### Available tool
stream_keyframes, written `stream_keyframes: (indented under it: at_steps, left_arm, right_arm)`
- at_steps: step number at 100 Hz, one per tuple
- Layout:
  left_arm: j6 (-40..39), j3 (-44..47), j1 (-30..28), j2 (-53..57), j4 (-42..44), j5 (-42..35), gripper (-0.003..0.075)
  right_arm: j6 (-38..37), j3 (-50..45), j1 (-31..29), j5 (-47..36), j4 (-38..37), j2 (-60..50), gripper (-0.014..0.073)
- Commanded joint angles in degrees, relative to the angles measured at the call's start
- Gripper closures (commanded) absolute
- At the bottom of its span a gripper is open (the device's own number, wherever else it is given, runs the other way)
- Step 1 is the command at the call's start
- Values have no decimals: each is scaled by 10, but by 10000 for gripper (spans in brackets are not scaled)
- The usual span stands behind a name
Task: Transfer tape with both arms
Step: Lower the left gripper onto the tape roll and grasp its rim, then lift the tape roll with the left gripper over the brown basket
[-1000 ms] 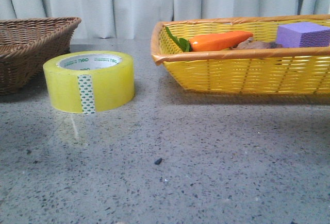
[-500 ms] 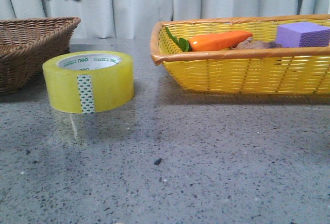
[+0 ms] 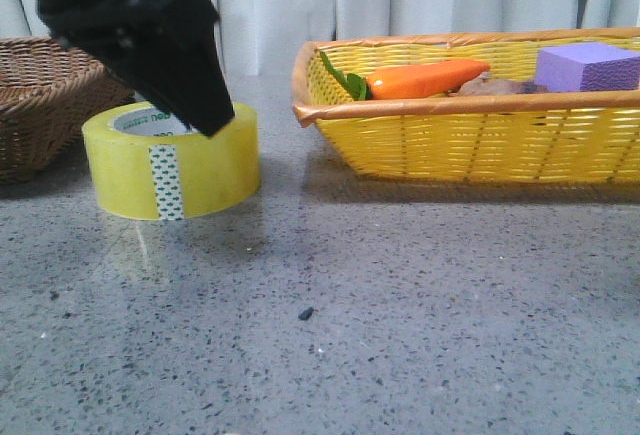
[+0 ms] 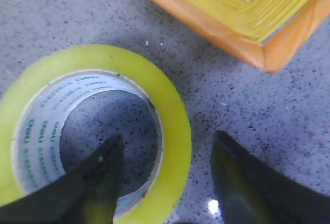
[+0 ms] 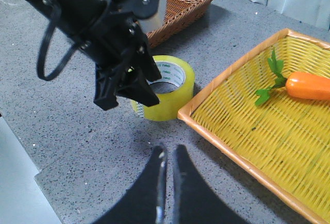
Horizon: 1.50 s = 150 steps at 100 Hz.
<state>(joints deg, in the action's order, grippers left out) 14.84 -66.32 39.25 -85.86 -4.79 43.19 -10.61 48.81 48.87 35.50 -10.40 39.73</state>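
Note:
The tape [image 3: 205, 170] is a wide yellow roll lying flat on the grey table, with its green-patterned tab facing the camera. My left gripper [image 3: 212, 123] hangs just over its top, open. In the left wrist view one finger [image 4: 100, 177] is over the white core's hole and the other [image 4: 242, 183] is outside the roll's wall [image 4: 175, 126], so the jaws straddle the wall without gripping it. My right gripper [image 5: 169, 149] is shut and empty above the bare table, short of the tape [image 5: 172, 90]. The left gripper [image 5: 126, 100] also shows there.
A yellow wicker basket [image 3: 470, 145] at the right holds a toy carrot [image 3: 430, 77] and a purple foam block [image 3: 585, 67]. A brown wicker basket [image 3: 40, 105] stands at the far left, behind the tape. A small dark speck [image 3: 306, 312] lies on the table.
My left arm has come down from the upper left of the front view onto the tape. The tape has not moved.

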Motion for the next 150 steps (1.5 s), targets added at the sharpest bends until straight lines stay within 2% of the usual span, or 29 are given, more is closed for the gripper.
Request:
stream_keyframes:
  at_steps: [1,38,47,71,88,108,128,150]
  left_arm:
    - [10,-20,4,5,-7,-25,363]
    - [10,-20,4,-31,9,-30,378]
    - [10,-20,4,-32,12,-30,428]
    - [10,-20,4,-32,12,-30,634]
    - [10,-25,4,-32,12,-28,720]
    - [10,-56,4,-31,12,3,724]
    - [11,-135,4,-21,24,57,724]
    - [11,-203,-4,15,56,64,725]
  right_arm:
    - [-1,14,-4,-37,-10,-3,659]
    - [-1,14,-4,-25,-10,-3,659]
    - [-1,14,-4,-20,-10,-3,659]
    - [-1,14,-4,-15,-10,-3,659]
    - [-1,14,-4,-15,-10,-3,659]
    - [-1,14,-4,-15,-10,-3,659]
    - [-1,14,-4,-15,-10,-3,659]
    - [-1,14,-4,-15,-10,-3,659]
